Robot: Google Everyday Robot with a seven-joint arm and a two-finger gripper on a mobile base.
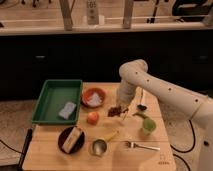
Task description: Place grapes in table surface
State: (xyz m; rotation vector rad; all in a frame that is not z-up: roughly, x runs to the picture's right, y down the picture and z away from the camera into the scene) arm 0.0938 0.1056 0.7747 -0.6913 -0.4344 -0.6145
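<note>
The grapes (pixel 115 111), a small dark reddish-brown bunch, are at the tip of my gripper (pixel 120 108), over the middle of the light wooden slatted table surface (pixel 165 152). My white arm reaches in from the right and bends down over the bunch. The gripper's end touches or overlaps the grapes. I cannot tell whether the bunch rests on the wood or hangs just above it.
An orange fruit (pixel 92 117) lies left of the grapes. A red bowl (pixel 93 97) and a green tray (pixel 56 100) with a sponge are further left. A green cup (pixel 148 125), a dark spoon (pixel 142 106), a fork (pixel 142 146), a metal cup (pixel 99 147) and a dark bowl (pixel 71 139) are nearby.
</note>
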